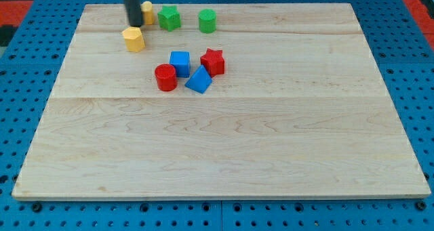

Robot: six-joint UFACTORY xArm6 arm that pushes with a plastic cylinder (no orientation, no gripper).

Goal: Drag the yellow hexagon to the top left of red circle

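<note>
The yellow hexagon [133,38] lies near the view's top left of the wooden board [224,143]. The red circle [165,77] lies below and to the right of it, apart from it. My tip [135,24] stands just above the hexagon, at its upper edge; the dark rod rises out of the view's top. A second yellow block [147,12] sits right of the rod, partly hidden by it.
A blue cube [180,62], a blue triangular block [199,80] and a red star [213,61] cluster right of the red circle. A green star [169,17] and a green cylinder [207,20] lie along the view's top.
</note>
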